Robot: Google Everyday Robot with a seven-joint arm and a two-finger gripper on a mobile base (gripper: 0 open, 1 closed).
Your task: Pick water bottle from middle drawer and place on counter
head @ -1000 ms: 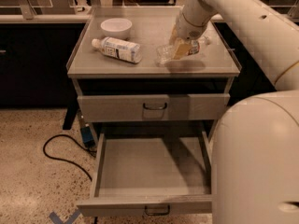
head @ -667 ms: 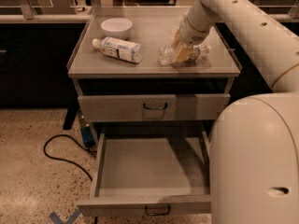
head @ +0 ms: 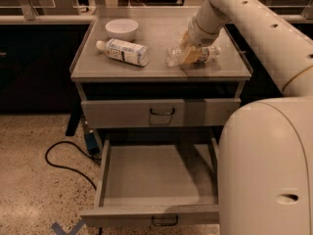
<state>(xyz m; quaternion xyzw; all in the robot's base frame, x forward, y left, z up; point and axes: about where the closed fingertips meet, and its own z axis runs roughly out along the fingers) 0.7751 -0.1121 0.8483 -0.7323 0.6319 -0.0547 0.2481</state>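
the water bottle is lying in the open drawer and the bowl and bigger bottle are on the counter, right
No. The camera view shows the water bottle lying on the counter, not in the open drawer, with the gripper right at it. The bowl and bigger bottle are on the counter, as you said.

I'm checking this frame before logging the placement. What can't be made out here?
Camera view only.
Water bottle on the counter: its middle is covered by the pincer directly over it.
Open drawer: right side hidden behind the robot's body.
Larger labelled bottle: print too small to read.
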